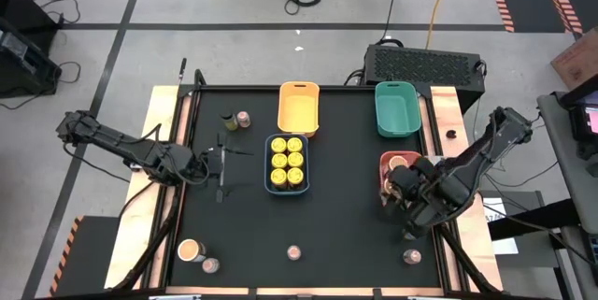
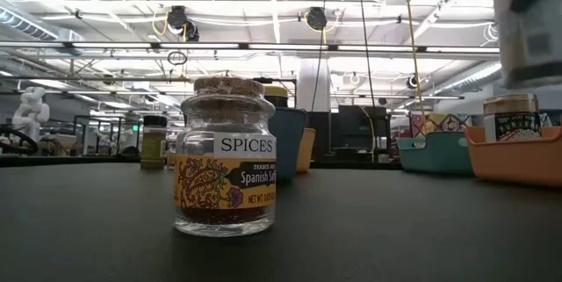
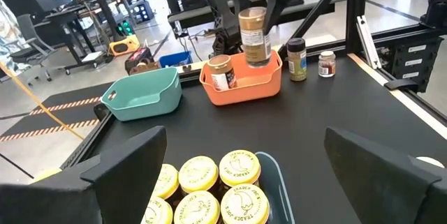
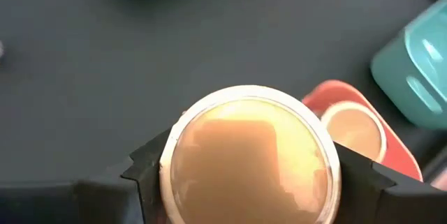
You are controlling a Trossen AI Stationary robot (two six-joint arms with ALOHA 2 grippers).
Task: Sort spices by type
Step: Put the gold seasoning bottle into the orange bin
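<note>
Your right gripper (image 1: 404,191) hung just above the red tray (image 1: 384,163), clamped around a wide peach-topped tub (image 4: 249,160); your left gripper (image 1: 220,162) waited, fingers spread, beside the yellow-lidded jars (image 1: 287,159)

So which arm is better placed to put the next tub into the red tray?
The right. Its gripper already holds a peach-topped tub just above the red tray, which has one tub inside. The left gripper waits open by the blue tray.
</note>
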